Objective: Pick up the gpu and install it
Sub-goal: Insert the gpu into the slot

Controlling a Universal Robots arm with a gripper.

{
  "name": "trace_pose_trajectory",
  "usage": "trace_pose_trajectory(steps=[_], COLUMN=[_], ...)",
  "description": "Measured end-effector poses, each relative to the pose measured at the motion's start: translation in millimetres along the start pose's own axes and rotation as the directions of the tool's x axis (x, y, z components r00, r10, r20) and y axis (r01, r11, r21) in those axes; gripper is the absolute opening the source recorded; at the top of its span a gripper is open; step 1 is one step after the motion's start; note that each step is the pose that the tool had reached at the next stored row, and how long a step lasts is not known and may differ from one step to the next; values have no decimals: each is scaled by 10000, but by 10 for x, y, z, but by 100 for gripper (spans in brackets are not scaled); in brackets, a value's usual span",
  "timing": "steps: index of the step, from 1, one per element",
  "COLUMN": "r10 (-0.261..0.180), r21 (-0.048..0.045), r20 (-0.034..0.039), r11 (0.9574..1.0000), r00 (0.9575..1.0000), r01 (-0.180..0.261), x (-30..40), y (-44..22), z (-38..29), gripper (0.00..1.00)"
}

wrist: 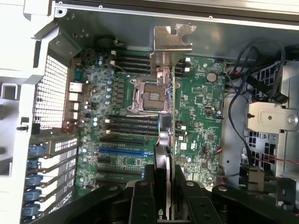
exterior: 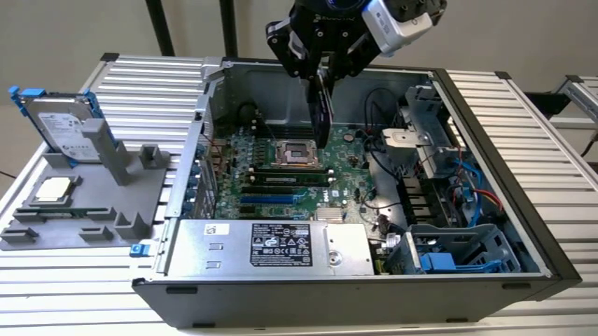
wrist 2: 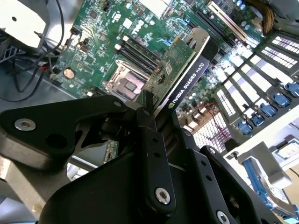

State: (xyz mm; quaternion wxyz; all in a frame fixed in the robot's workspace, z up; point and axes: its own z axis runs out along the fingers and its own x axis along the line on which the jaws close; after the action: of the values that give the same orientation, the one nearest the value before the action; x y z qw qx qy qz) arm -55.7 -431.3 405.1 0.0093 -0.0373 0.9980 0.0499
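My gripper (exterior: 323, 73) is shut on the gpu (exterior: 321, 112), a thin green card with a silver bracket. It hangs on edge above the motherboard (exterior: 280, 175) inside the open computer case (exterior: 523, 231), over the empty CPU socket (exterior: 297, 150). In the second wrist view the gpu (wrist 2: 180, 74) sticks out from between the black fingers (wrist 2: 149, 126) with its bracket end nearest the camera. In the first wrist view the gpu (wrist: 170, 93) appears edge-on, its bracket (wrist: 173, 42) near the case wall. A blue expansion slot (wrist: 126, 151) lies on the board, off to one side of the card.
On the exterior view's left, a grey fixture (exterior: 94, 210) holds a silver hard drive with a blue frame (exterior: 61, 126) and a small square CPU chip (exterior: 52, 190). In the case, the power supply (exterior: 271, 245) sits at the front, and cables (exterior: 467, 196) and a drive cage (exterior: 458, 252) at the right.
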Motion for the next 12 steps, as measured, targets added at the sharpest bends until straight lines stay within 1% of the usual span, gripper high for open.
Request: trace_pose_trajectory(steps=[12], r10=[-424], r21=[-10], r20=[-42], r11=[9991], r00=[9991], r01=[424], x=[0], y=[0], z=[0], gripper=[0])
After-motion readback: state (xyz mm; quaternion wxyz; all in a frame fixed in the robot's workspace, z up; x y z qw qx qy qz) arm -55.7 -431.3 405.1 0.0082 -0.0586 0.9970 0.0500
